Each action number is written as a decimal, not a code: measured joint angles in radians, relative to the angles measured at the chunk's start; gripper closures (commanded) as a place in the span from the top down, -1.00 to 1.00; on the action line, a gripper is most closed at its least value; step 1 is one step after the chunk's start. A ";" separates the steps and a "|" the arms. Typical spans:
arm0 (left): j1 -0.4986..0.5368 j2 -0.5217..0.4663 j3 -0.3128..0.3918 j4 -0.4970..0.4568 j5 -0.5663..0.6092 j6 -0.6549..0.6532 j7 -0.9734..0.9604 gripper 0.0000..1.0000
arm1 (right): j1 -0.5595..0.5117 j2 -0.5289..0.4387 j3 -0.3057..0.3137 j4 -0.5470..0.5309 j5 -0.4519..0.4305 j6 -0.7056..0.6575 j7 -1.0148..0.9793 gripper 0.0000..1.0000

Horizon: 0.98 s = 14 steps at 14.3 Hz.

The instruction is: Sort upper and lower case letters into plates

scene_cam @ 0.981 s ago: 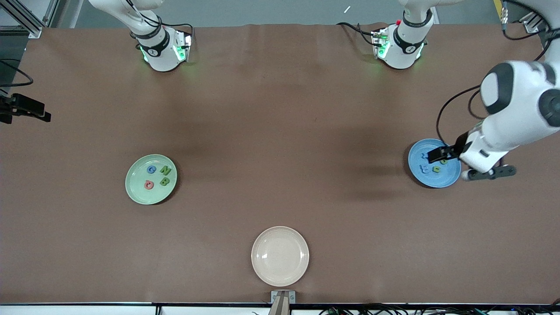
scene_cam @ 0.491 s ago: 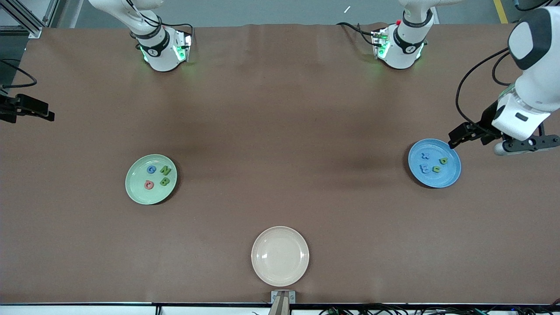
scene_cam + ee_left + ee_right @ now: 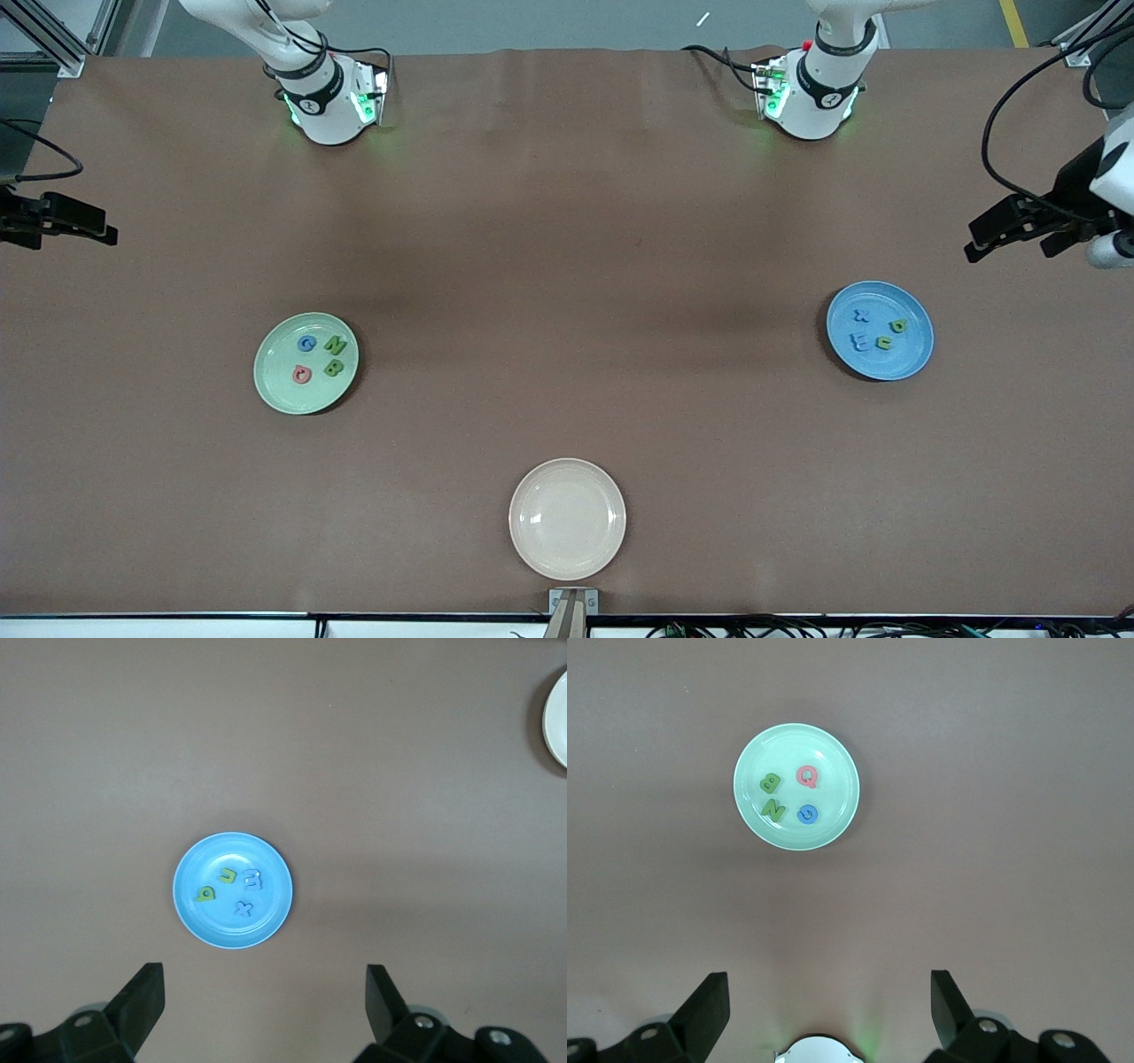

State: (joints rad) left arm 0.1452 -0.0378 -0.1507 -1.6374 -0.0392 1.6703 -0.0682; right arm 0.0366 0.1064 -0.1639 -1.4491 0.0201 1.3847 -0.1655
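Left end effector (image 3: pixel 1010 232) hangs wide open over the desk's (image 3: pixel 567 266) left-arm end, right end effector (image 3: pixel 66 221) wide open over the other end. Left wrist view: blue plate (image 3: pixel 232 930) holds lowercase letters (image 3: pixel 229 889). Right wrist view: green plate (image 3: pixel 796 833) holds capitals (image 3: pixel 789 796).

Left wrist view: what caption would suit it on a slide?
Open left gripper above a sky blue plate holding four lowercase letters.

The brown table (image 3: pixel 567 221) carries three plates: pale green plate (image 3: pixel 275 377); sky blue plate (image 3: pixel 912 359); cream-beige plate (image 3: pixel 567 518).
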 measured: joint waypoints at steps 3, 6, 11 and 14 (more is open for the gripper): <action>0.011 0.000 0.001 0.048 0.032 -0.048 0.047 0.99 | -0.030 -0.006 0.059 -0.014 -0.013 0.002 0.000 1.00; 0.011 0.000 0.001 0.070 0.042 -0.059 0.055 0.99 | -0.043 -0.015 0.076 -0.024 -0.021 0.005 0.000 1.00; 0.010 0.002 0.000 0.071 0.042 -0.062 0.056 1.00 | -0.047 -0.027 0.077 -0.031 -0.021 0.005 0.000 1.00; 0.008 0.005 -0.004 0.071 0.042 -0.062 0.056 1.00 | -0.049 -0.047 0.071 -0.038 -0.021 0.000 0.001 1.00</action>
State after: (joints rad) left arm 0.1534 -0.0332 -0.1548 -1.5669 0.0032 1.6083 -0.0117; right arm -0.0121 0.0597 -0.0929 -1.4868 -0.0006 1.3844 -0.1642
